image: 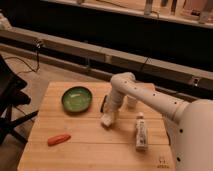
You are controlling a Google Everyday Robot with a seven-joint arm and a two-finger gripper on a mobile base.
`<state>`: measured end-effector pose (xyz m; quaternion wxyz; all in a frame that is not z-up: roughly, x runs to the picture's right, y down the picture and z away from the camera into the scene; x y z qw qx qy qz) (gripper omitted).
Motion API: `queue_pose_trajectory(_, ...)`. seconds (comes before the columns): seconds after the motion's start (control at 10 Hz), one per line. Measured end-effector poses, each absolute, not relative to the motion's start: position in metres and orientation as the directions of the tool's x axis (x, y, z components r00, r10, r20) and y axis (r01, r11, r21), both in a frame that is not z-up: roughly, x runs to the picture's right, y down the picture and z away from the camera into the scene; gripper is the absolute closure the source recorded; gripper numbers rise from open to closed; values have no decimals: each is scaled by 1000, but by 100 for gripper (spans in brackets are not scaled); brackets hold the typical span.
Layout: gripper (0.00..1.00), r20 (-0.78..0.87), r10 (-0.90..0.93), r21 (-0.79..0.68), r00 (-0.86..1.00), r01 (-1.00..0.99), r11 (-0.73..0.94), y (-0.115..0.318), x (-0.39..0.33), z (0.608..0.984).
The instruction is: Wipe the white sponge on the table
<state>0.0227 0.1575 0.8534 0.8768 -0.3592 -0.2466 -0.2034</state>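
Observation:
The white sponge is a small off-white block on the wooden table, just right of the green bowl. My gripper reaches down from the white arm and holds the sponge between its closed fingers. The arm covers the gripper's upper part.
A white bottle with a label lies right of the sponge. A black block lies just behind the gripper. A small white cup stands behind the arm. An orange carrot-like piece lies front left. A black chair stands left of the table.

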Motion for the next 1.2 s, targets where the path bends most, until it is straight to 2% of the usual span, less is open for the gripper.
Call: queue_pose_trajectory(1.2,94,560,-165,-561,812,517,646,172,20,836)
